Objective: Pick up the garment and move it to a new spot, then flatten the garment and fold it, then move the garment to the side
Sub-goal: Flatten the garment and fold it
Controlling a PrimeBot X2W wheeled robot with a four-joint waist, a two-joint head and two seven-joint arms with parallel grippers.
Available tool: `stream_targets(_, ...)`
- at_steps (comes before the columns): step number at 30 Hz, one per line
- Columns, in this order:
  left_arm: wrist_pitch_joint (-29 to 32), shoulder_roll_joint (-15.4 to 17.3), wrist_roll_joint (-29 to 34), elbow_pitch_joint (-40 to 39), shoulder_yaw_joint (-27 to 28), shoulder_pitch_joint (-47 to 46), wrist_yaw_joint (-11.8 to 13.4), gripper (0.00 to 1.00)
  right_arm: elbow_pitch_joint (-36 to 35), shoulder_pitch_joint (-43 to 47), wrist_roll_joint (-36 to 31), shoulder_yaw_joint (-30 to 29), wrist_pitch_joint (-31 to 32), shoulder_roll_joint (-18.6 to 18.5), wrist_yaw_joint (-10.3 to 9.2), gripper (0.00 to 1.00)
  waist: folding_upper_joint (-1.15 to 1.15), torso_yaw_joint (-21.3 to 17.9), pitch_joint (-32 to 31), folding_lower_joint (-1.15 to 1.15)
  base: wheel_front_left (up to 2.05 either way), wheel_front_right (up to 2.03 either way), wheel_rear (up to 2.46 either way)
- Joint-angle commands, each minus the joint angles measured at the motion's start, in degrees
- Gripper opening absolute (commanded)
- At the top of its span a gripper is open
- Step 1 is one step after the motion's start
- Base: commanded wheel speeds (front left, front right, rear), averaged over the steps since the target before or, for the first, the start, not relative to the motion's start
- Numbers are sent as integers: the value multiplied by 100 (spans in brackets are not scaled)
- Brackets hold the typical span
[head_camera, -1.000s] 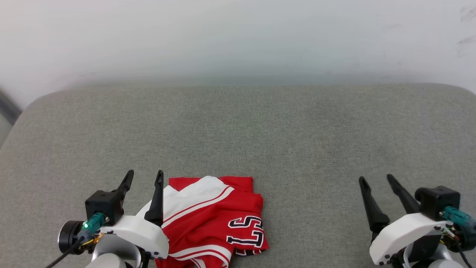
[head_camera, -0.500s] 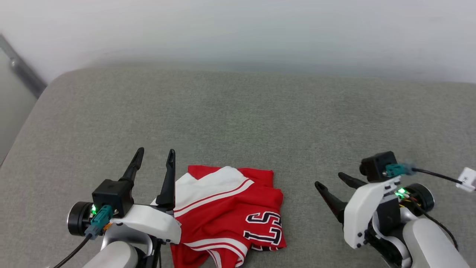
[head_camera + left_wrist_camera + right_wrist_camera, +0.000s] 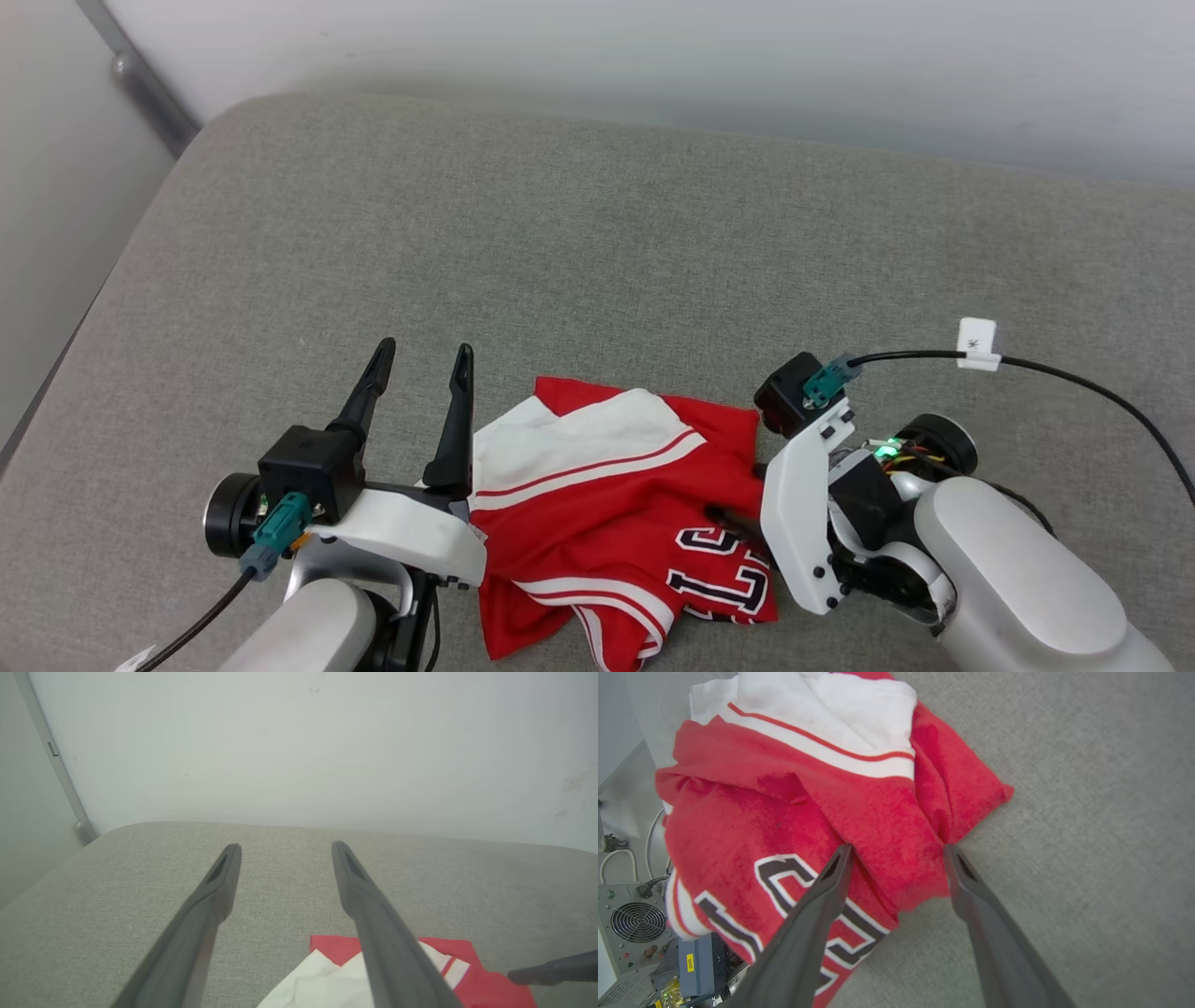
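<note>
Two wide-open end effectors flank the garment (image 3: 597, 504), which lies bunched at the grey table's (image 3: 597, 261) near edge with no clear long axis: white sleeve far-left, black lettering sideways near-right. The left end effector (image 3: 425, 349) is empty beside the sleeve; the right end effector (image 3: 898, 849) straddles a red fold, ungripped.

You have bright, even, diffuse light with no glare and only faint, soft shadows. Beyond the fingertips of the left gripper (image 3: 285, 845) the wall (image 3: 299, 742) washes out pale and hazy, and that gripper's fingers go soft toward their base. Between the tips of the right gripper (image 3: 897, 848) the garment (image 3: 878, 826) shows crisp weave, with a thin shadow under its folded edge. In your head view one right finger (image 3: 724, 513) smears to a dark blur, and a small green lamp (image 3: 882, 453) glows behind it on the wrist
</note>
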Motion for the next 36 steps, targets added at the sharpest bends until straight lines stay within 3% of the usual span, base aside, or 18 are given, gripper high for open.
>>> stream_targets(1,-26,-40,42,28,26,-81,-33,100,76,-110,50,100,47,-21,-2,100,0,50,52,0,0,0,0)
stream_targets(2,-26,-67,75,41,42,-84,-56,100,161,-159,137,158,99,-16,-2,100,0,64,66,0,0,0,0)
stream_targets(3,-26,-89,94,58,67,-76,-80,100,232,-201,193,210,137,-11,-2,58,0,77,79,0,0,0,0)
stream_targets(5,-26,-145,134,77,115,-41,-104,100,293,-276,309,308,132,-18,-2,0,0,90,98,0,0,0,0)
stream_targets(13,-26,-238,241,186,330,147,-216,100,-47,-381,211,116,-352,-232,-3,0,0,-49,52,0,0,0,0)
stream_targets(20,-21,-230,296,245,400,257,-280,100,-477,379,-382,-1228,-771,-277,-3,0,0,-344,-76,0,0,0,0)
stream_targets(26,-3,-180,279,252,412,353,-247,100,-708,1856,-871,-2546,-670,115,-2,0,0,-615,-173,0,0,0,0)
stream_targets(31,40,-117,265,220,431,410,-197,100,-859,2971,-1156,-3040,-597,664,-2,0,0,-816,-248,0,0,0,0)
stream_targets(32,46,-98,262,205,438,427,-188,100,-927,3098,-1222,-3100,-662,750,-2,9,0,-857,-250,0,0,0,0)
stream_targets(33,46,-98,262,205,438,427,-188,100,-927,3098,-1222,-3100,-662,750,-2,9,0,-857,-250,0,0,0,0)
stream_targets(34,55,-82,254,198,446,448,-180,100,-1008,3167,-1291,-3164,-742,817,-2,100,0,-894,-257,0,0,0,0)
stream_targets(36,70,-47,243,172,454,474,-160,100,-1189,3249,-1333,-3221,-876,931,-1,100,0,-957,-268,0,0,0,0)
